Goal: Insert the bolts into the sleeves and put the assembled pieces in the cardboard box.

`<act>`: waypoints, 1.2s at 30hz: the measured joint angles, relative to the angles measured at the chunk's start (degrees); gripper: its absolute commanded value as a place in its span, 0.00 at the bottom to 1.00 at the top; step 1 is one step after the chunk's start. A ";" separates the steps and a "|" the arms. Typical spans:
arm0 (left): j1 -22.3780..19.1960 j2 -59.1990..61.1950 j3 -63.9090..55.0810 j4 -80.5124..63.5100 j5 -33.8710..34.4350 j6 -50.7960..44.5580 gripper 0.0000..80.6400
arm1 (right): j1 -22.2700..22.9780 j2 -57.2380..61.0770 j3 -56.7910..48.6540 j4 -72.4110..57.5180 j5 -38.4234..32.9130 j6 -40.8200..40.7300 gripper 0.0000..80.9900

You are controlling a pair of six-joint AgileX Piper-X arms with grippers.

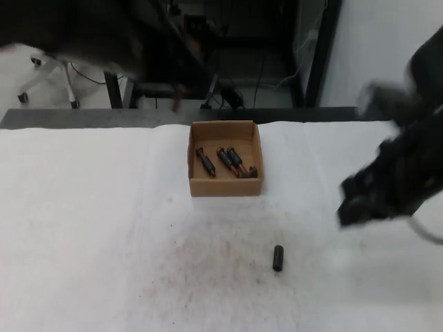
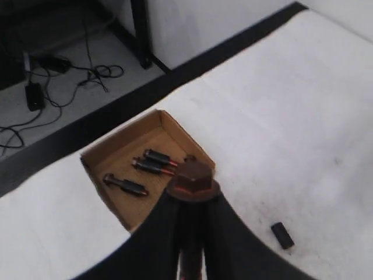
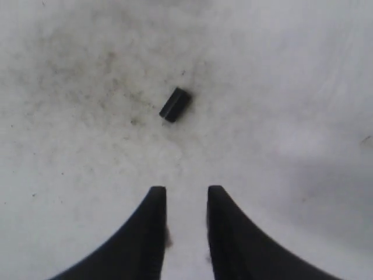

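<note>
We log short black cylindrical sleeve (image 3: 175, 104) just left of right end effector (image 3: 186, 190), parted, empty; left end effector (image 2: 191, 201) clamps brown hex-headed bolt (image 2: 192, 178).

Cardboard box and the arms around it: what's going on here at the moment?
The left end effector is shut on a rust-brown hex-head metal bolt, held above the white cloth-covered bench near the open brown cardboard box. At least three assembled bolt-and-sleeve pieces lie in the box. The right end effector hangs open above a short black sleeve lying alone on the cloth, not touching it.
</note>
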 measured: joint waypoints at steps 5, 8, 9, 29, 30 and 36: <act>2.66 -3.51 0.00 6.16 0.00 1.07 0.00 | 4.83 5.72 0.26 -5.69 -0.11 6.04 0.36; 2.97 -3.50 0.00 8.84 0.00 1.99 0.00 | 7.83 8.94 0.26 -12.08 -0.11 13.21 0.40; 3.02 -3.50 0.00 9.73 0.00 2.41 0.00 | 8.63 9.95 0.09 -13.87 -0.25 15.75 0.41; 3.12 -4.08 1.29 13.46 0.00 6.25 0.00 | 10.58 26.40 -17.48 -0.12 13.80 19.75 0.41; 3.14 -4.72 2.56 12.69 0.00 6.26 0.00 | 10.58 27.26 -17.97 0.90 14.10 19.56 0.41; 4.20 -12.98 16.34 4.10 0.00 3.33 0.00 | 10.58 28.63 -18.97 3.32 17.19 18.90 0.41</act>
